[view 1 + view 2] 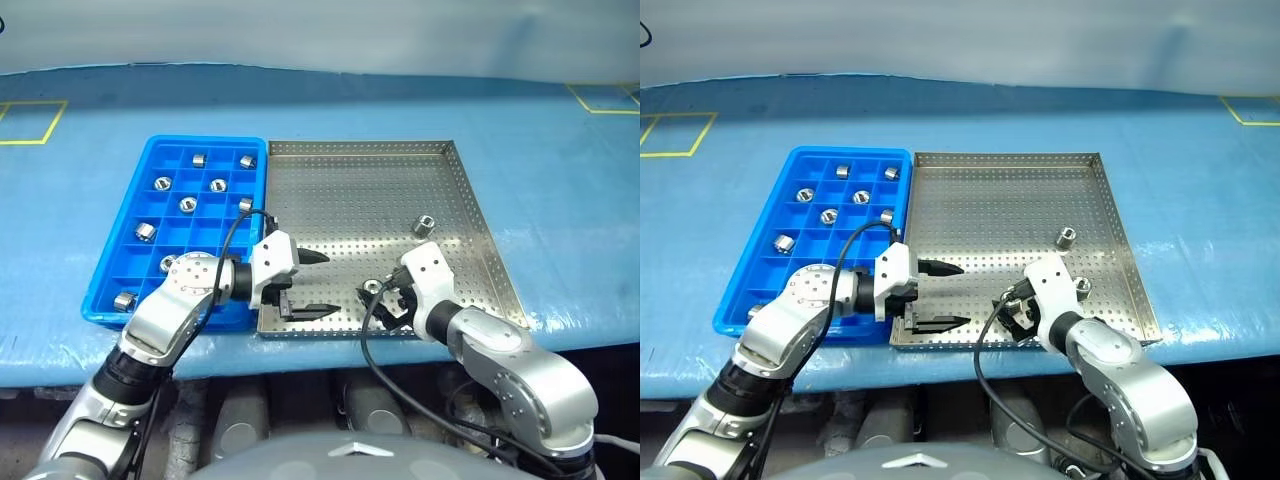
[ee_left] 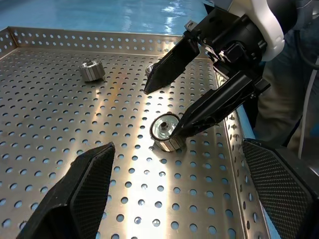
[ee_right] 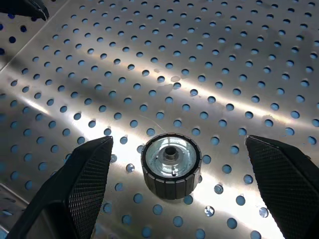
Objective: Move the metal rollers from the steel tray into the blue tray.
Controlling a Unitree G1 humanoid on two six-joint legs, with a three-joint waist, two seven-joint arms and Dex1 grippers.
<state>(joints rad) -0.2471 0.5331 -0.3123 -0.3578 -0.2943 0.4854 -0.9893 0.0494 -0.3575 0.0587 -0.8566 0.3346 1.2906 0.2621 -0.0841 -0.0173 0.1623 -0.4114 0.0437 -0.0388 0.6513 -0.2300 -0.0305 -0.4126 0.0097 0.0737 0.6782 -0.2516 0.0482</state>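
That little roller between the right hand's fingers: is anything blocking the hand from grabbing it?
Nothing visible does. The roller stands on the steel tray's bare perforated floor between the right hand's open fingers, with clear gaps on both sides. The left hand hovers open off to the side, over the tray's near edge.

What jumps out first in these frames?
The right gripper, open, poised around one roller standing on end near the steel tray's near edge. The left gripper, also open, hangs over the same tray's near-left corner, pointing toward that roller. Left of it, the blue tray already holds rollers scattered through its compartments.
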